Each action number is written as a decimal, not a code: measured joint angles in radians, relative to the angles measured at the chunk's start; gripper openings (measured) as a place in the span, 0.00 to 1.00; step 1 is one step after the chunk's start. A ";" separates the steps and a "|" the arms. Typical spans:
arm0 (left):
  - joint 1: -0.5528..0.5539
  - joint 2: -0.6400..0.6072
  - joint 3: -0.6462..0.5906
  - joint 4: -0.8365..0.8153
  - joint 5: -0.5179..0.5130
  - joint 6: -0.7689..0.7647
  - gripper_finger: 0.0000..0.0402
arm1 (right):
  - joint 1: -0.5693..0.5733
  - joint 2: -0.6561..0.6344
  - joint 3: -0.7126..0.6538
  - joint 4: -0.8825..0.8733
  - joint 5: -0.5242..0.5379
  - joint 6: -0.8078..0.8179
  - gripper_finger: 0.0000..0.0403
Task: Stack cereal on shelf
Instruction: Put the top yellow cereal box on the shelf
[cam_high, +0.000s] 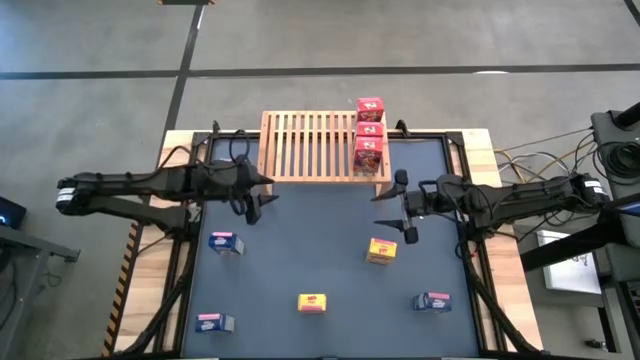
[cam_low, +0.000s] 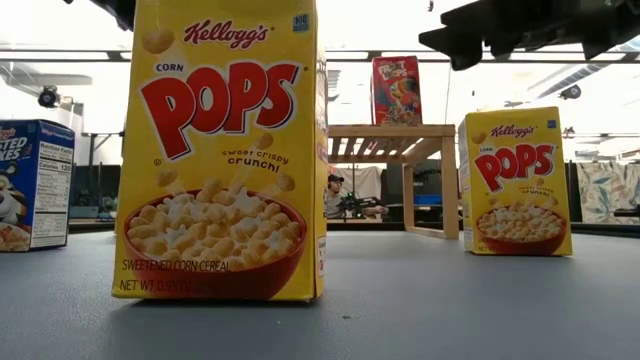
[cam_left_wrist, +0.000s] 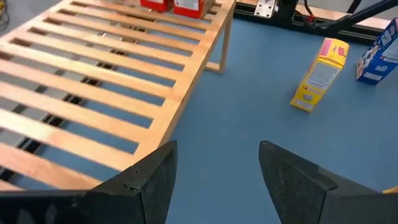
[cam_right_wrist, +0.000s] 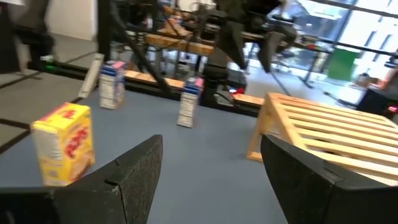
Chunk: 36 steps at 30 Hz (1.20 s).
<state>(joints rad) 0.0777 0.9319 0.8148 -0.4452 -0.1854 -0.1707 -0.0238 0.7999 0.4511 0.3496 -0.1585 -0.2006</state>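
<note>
Red boxes (cam_high: 369, 130), three, already line the shelf (cam_high: 310, 146) at upper centre; both grippers hover empty, fingers parted, left gripper (cam_high: 262, 195) centre-left, right gripper (cam_high: 396, 210) centre-right; yellows seem next, the nearest yellow box (cam_high: 381, 251) just below the right gripper, needing a descent.

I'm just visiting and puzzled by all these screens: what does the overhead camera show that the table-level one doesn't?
Only the overhead view shows both arms whole, the left end effector and right end effector, both open and empty, all three red boxes in a row on the shelf's right end, and three blue boxes on the dark mat.

Only the table-level view shows the printed Corn Pops front of the near yellow box and the room behind.

Both show the wooden shelf, red cereal on it, and two yellow boxes.
</note>
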 joint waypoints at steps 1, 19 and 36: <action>0.000 -0.009 -0.011 0.000 0.000 -0.007 0.52 | 0.000 0.000 0.000 0.001 -0.017 0.000 0.64; 0.001 -0.196 -0.089 -0.063 -0.068 -0.048 0.48 | 0.000 0.000 0.000 0.003 -0.059 -0.029 0.62; 0.006 -0.277 -0.113 -0.226 -0.235 -0.032 0.48 | 0.000 0.002 0.000 -0.030 -0.058 -0.057 0.62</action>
<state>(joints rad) 0.0834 0.6548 0.7017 -0.6712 -0.4207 -0.2029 -0.0242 0.8021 0.4507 0.3192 -0.2162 -0.2579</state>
